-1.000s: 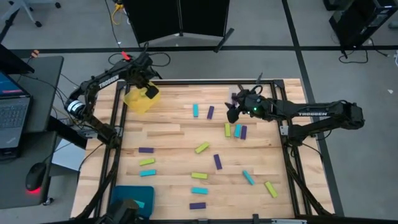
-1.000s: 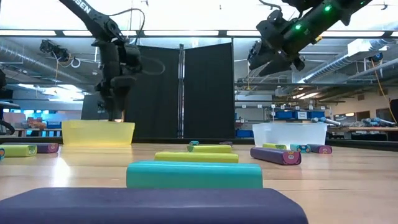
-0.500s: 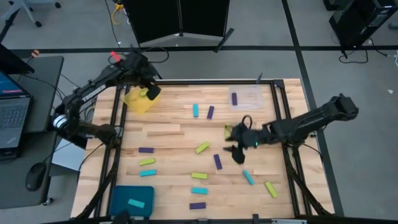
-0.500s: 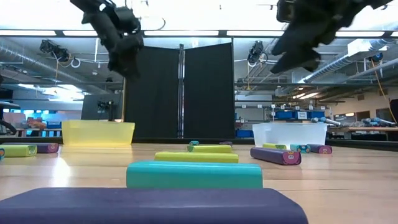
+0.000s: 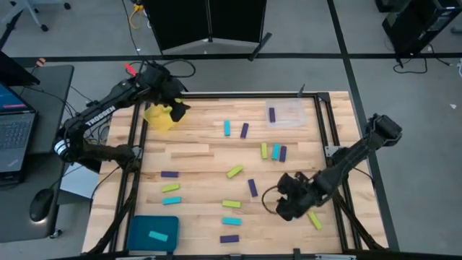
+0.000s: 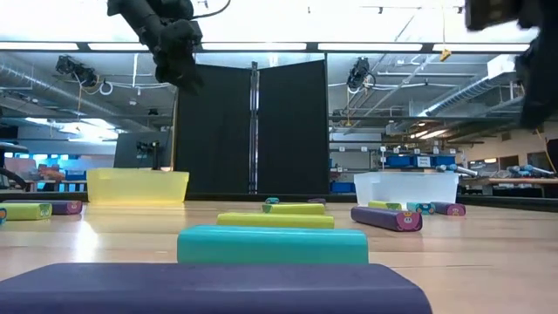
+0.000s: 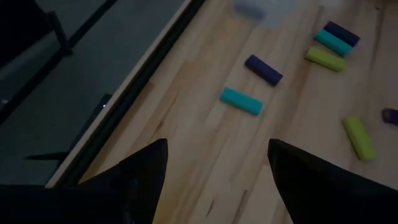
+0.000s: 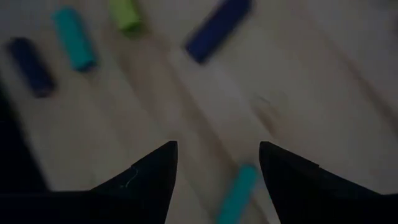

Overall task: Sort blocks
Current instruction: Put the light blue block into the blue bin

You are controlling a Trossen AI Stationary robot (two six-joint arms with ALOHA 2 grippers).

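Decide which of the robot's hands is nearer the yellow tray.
Left. The left hand hovers right over the yellow tray; the right hand is far across the table, near its opposite corner.

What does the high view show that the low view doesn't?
Only the high view: the teal tray holding a cyan block, the right hand open above a cyan block, and the laptop. Only the low view: the room's ceiling lights and shelving. Both: the yellow tray, the clear tray, and the left hand above the yellow tray.
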